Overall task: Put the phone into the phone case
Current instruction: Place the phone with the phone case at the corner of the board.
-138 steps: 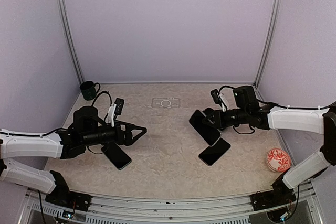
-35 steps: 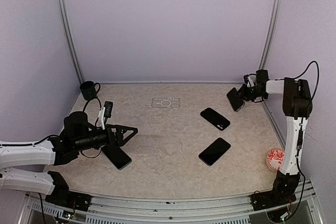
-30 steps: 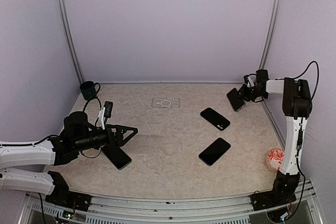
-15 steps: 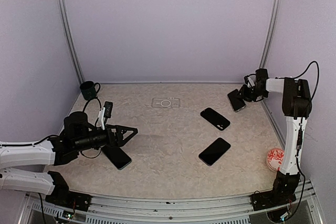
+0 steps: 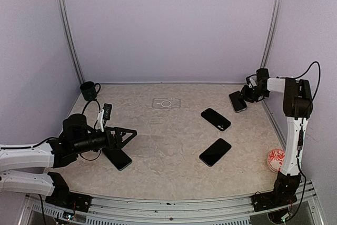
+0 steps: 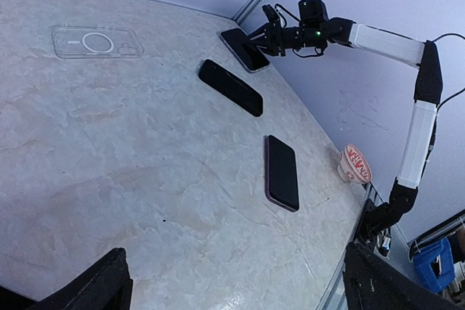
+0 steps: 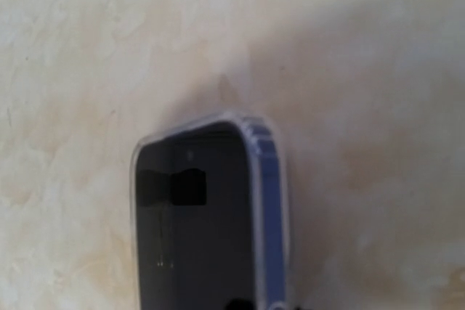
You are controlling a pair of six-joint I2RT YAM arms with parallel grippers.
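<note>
The right claw (image 5: 246, 95) is at the far right corner of the beige marbled tabletop (image 5: 168, 140), its tip against one end of a dark phone edged with a clear rim (image 5: 237, 101). Its wrist view shows only the phone's rounded end and the rim. The finger spacing is not readable, so I cannot tell whether this claw is apart or clamped.

The left claw (image 5: 126, 135) has its fingers (image 6: 98, 288) spread wide apart with nothing between them, and it hangs well above the near left area. A black phone (image 5: 118, 158) lies flat just beside it, partly under the arm.

The transparent phone case (image 5: 166, 103), marked with a ring, lies flat and unfilled at back centre, well apart from both claws. To the right of it lies a second black phone (image 5: 216, 119), and nearer the arms a third black phone (image 5: 215, 152). These two do not touch each other.

Count:
- Phones: four (three bare black, one with a clear rim).
- Loose case: one.
- Dark green mug (image 5: 89, 89): one, at the back left corner.
- Red-and-white patterned bowl (image 5: 278, 159): one, at the right edge.
</note>
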